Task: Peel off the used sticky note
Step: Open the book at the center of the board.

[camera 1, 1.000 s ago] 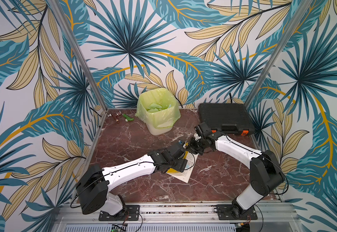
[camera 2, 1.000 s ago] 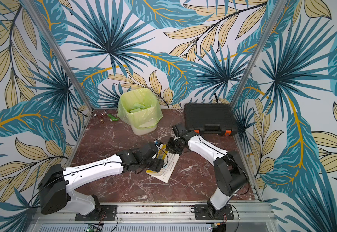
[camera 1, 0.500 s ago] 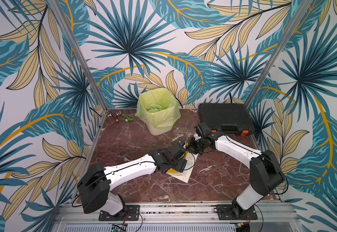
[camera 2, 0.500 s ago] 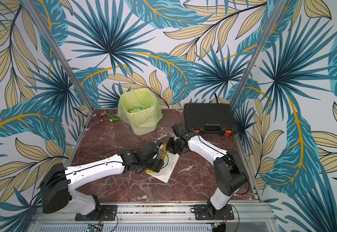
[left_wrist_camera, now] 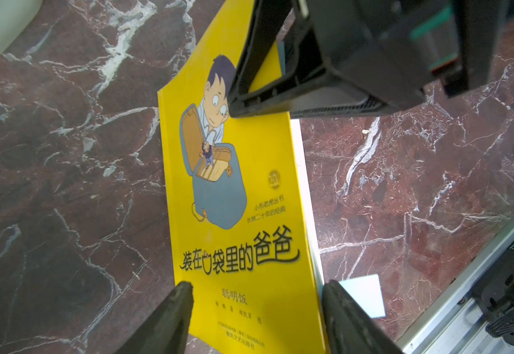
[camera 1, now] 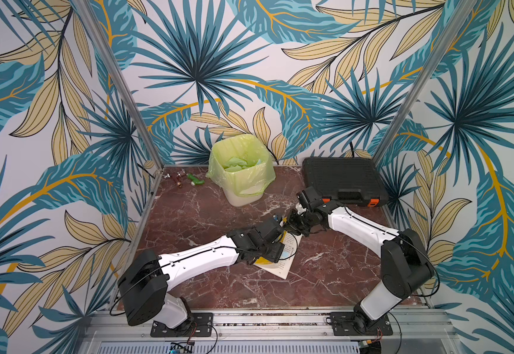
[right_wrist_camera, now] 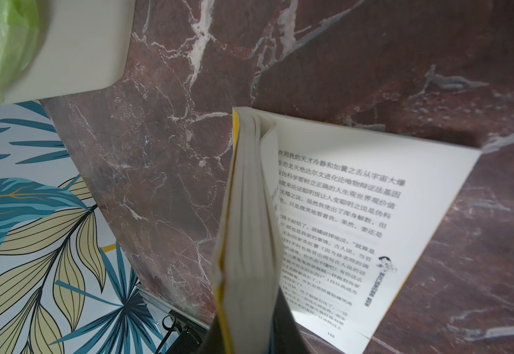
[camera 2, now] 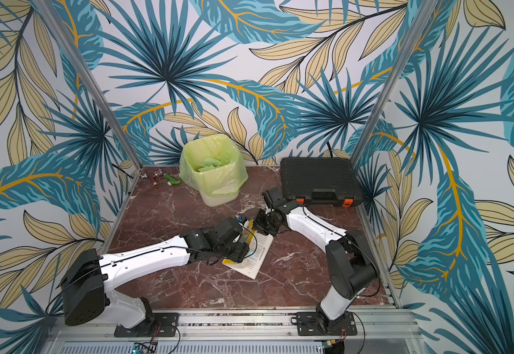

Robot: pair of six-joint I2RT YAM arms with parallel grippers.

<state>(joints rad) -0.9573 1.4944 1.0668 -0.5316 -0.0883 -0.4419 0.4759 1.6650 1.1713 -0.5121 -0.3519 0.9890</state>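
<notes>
A book with a yellow cover (left_wrist_camera: 234, 190) lies open on the marble table (camera 1: 206, 214), in both top views between the two arms. My right gripper (right_wrist_camera: 249, 334) is shut on the cover and a block of pages (right_wrist_camera: 246, 214), holding them raised off the open printed page (right_wrist_camera: 356, 199). My left gripper (left_wrist_camera: 257, 294) is open, its fingers (left_wrist_camera: 182, 306) flanking the cover's lower edge. A pale blue sticky note (left_wrist_camera: 364, 294) shows just past the other finger, beside the book's page edge. Both grippers, left (camera 1: 275, 248) and right (camera 1: 289, 222), meet over the book.
A white bin lined with a green bag (camera 1: 240, 171) stands at the back middle, close to the book's far end. A black case (camera 1: 343, 179) lies at the back right. Small bottles and a green item (camera 1: 185, 179) sit in the back left corner.
The left gripper's jaws have narrowed somewhat. Both arms and the book stay about where they were.
</notes>
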